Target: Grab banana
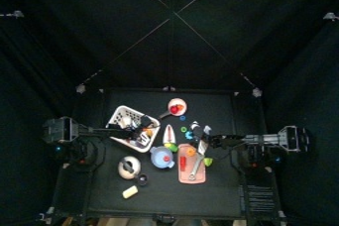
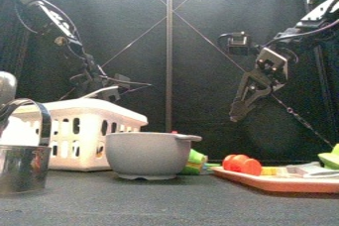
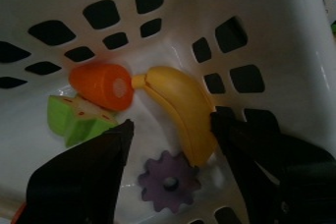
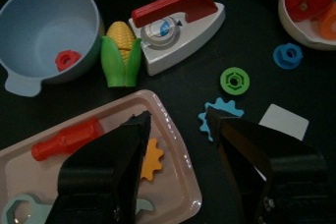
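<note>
White plastic, perforated with rounded slots — the basket (image 3: 250,31) filled the left wrist view and stood at the table's left in the top view (image 1: 133,119). Inside it lay the banana (image 3: 184,112), yellow, resting on the basket floor beside an orange round piece (image 3: 105,83), a green wedge (image 3: 79,118) and a purple gear (image 3: 168,177). The left gripper (image 3: 171,149) hung over the basket with its jaws apart, one on each side of the banana's lower end; it held nothing, and contact with the fruit could not be confirmed.

The right gripper (image 4: 182,154) was also spread open and empty, poised above a pink tray (image 4: 79,135) carrying a red-handled tool (image 4: 73,138). Beyond it on the black table — a blue bowl (image 4: 46,17), a toy iron (image 4: 178,27), an ear of corn (image 4: 121,51), a green ring (image 4: 235,78) and a blue ring (image 4: 289,55).

In the front view, a grey bowl (image 2: 150,154) stood just beside the basket (image 2: 79,131).
</note>
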Tool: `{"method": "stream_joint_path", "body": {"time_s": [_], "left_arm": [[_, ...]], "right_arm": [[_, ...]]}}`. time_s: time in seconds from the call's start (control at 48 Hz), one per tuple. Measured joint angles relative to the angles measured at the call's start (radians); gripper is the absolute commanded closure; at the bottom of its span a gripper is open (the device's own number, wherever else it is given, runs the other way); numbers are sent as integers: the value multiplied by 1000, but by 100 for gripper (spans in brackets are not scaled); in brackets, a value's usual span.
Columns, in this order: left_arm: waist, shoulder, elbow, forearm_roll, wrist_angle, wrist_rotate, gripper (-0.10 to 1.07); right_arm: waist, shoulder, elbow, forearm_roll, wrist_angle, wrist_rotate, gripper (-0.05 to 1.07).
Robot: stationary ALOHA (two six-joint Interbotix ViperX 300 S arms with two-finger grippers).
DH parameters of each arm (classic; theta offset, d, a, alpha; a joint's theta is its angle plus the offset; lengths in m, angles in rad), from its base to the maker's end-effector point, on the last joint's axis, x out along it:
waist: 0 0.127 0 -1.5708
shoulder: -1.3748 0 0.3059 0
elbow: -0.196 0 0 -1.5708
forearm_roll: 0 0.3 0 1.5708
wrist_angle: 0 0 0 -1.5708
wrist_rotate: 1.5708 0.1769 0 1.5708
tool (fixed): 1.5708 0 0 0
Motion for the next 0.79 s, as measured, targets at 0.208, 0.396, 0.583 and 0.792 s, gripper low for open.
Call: {"method": "stream_joint_path", "body": {"time_s": [0.208,0.396,0.583,0.792], "left_arm": [[2,15,-5,0,0,0,1],[2,38,-6,-5,0,-2,1],[0,48,-12,-6,0,-3,1],[0,52,-15,-8,5,-2,3]], "right_arm": [[0,0,2,0,0,0,18],[0,0,0,0,0,0,18],[0,0,0,0,0,0,18],[0,6,2,-2,0,0,18]]}}
